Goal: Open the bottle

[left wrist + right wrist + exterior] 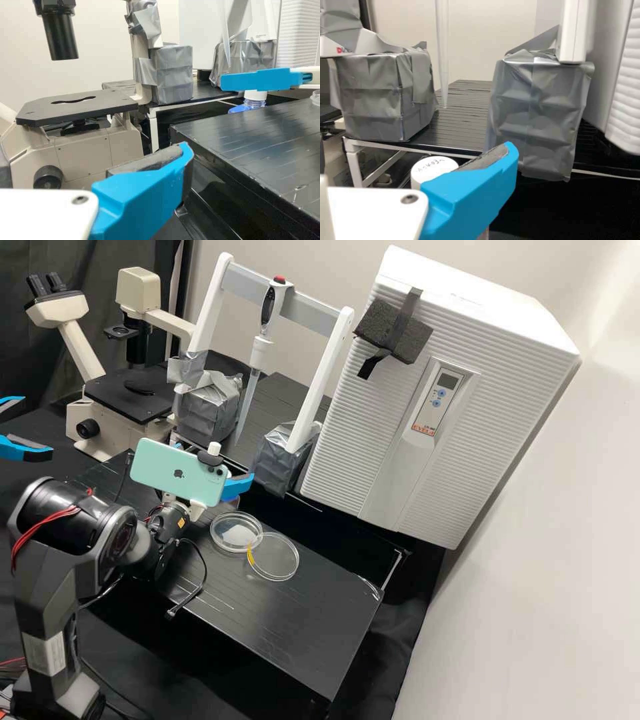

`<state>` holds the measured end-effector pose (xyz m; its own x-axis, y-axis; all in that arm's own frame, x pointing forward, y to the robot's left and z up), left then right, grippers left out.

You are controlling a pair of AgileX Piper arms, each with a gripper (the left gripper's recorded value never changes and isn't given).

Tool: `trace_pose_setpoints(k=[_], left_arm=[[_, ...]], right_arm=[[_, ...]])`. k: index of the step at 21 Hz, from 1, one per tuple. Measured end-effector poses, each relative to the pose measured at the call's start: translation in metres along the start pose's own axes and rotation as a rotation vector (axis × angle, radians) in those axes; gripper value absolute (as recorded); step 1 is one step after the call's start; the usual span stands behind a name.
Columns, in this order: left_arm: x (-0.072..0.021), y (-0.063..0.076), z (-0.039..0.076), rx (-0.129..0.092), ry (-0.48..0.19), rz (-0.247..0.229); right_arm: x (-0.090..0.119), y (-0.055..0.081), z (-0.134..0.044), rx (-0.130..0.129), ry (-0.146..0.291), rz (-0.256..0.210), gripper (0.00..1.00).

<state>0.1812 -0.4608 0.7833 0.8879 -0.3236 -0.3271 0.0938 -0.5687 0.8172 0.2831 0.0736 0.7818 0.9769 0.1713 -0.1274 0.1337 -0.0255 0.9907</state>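
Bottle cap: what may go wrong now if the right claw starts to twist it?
The left claw is far off by the microscope, so nothing seems to steady the bottle; it may spin with the cap or tip over. The pipette tip hangs close to the right claw; a lift could strike it.

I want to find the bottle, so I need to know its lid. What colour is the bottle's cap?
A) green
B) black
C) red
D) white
D: the cap is a round white top, and it sits on the clear bluish bottle.
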Motion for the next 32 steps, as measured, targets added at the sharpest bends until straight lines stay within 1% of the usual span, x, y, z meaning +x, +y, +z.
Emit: trace_pose_setpoints(k=[2, 3, 7, 12, 19, 22, 26, 27, 32], left_arm=[[0.0000, 0.000, 0.000, 0.000, 0.000, 0.000], [0.0000, 0.000, 0.000, 0.000, 0.000, 0.000], [0.0000, 0.000, 0.000, 0.000, 0.000, 0.000], [0.0004, 0.000, 0.000, 0.001, 0.000, 0.002], [0.0035, 0.001, 0.000, 0.000, -0.008, 0.004], [0.0036, 0.001, 0.000, -0.001, -0.007, 0.003], [0.0037, 0.001, 0.000, -0.001, -0.009, 0.002], [0.0037, 0.001, 0.000, -0.001, -0.009, 0.002], [0.0040, 0.001, 0.001, -0.001, -0.014, 0.001]], right_arm=[[0.002, 0.000, 0.000, 0.002, -0.003, 0.006, 1.00], [0.003, 0.000, 0.002, 0.008, -0.014, 0.009, 1.00], [0.007, -0.003, 0.005, 0.008, -0.023, 0.000, 1.00], [0.008, -0.002, 0.011, 0.008, -0.045, 0.001, 1.00], [0.006, -0.001, 0.014, 0.008, -0.058, 0.000, 1.00], [0.002, -0.004, 0.017, 0.008, -0.069, -0.010, 1.00], [0.001, -0.005, 0.017, 0.008, -0.070, -0.010, 1.00], [0.001, -0.005, 0.017, 0.008, -0.070, -0.010, 0.00], [-0.002, -0.007, 0.020, 0.012, -0.080, -0.020, 0.00]])
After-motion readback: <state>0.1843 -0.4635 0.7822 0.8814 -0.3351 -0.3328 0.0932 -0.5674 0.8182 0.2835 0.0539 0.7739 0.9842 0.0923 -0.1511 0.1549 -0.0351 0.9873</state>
